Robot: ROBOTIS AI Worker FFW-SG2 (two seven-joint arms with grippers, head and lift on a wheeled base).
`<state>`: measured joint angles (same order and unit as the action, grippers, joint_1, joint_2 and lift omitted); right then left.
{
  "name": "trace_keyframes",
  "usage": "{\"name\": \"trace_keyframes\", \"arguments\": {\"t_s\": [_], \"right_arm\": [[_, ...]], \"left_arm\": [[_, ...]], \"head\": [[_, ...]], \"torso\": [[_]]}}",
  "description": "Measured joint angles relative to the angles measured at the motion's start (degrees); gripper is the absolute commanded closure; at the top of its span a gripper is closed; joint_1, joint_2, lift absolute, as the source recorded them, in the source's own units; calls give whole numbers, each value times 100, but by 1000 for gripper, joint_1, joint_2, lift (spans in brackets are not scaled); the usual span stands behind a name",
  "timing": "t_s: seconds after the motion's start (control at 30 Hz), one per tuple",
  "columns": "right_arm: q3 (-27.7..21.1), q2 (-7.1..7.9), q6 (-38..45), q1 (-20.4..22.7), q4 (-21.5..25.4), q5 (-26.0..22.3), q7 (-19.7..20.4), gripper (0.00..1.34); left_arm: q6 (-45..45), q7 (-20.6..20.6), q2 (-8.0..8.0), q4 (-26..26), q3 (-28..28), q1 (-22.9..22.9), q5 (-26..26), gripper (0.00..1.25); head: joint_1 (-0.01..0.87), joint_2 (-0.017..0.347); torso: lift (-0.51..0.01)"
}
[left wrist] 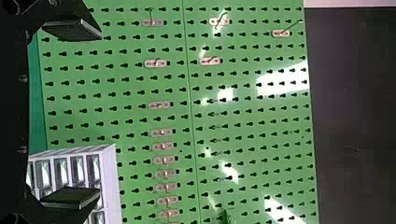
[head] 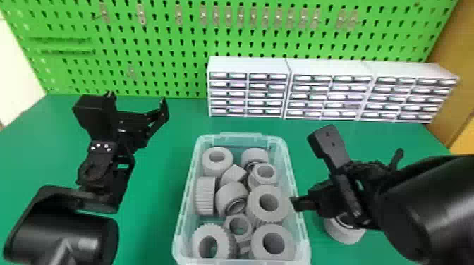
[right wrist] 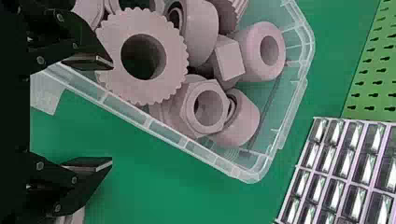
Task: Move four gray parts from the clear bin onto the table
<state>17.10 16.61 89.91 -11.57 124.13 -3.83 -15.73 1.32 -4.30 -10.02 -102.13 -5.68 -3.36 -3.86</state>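
Note:
The clear bin [head: 182, 211] holds several gray parts: rings, ridged gears [head: 268, 202] and hexagonal nuts [head: 265, 172]. One gray part [head: 345, 230] rests on the table right of the bin, partly hidden beneath my right gripper [head: 328, 208]. Open and empty, that gripper is at the bin's right wall; in the right wrist view the gripper [right wrist: 112, 112] has one finger over the wall beside a large gear [right wrist: 156, 91] and the other over bare table. My left gripper [head: 137, 99] is held left of the bin, pointing at the pegboard; its own view shows this gripper [left wrist: 100, 113] open with nothing held.
White drawer cabinets [head: 328, 67] line the back of the green table [head: 155, 218], centre to right. Behind them rises a green pegboard [head: 158, 38] with metal hooks. Bare table lies between the left arm and the bin.

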Motion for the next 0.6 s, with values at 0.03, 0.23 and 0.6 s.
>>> {"name": "trace_keyframes", "arguments": {"t_s": [0.03, 0.23, 0.6], "right_arm": [[3, 0, 0, -1, -1, 1, 0, 525], [11, 0, 0, -3, -3, -3, 0, 522], [4, -14, 0, -3, -3, -13, 0, 522]], "left_arm": [[0, 0, 0, 0, -1, 0, 0, 108], [0, 4, 0, 0, 4, 11, 0, 108], [0, 2, 0, 0, -3, 2, 0, 108]], "head": [[678, 34], [678, 34], [678, 34]], "torso": [[-50], [-50], [-50]]}}
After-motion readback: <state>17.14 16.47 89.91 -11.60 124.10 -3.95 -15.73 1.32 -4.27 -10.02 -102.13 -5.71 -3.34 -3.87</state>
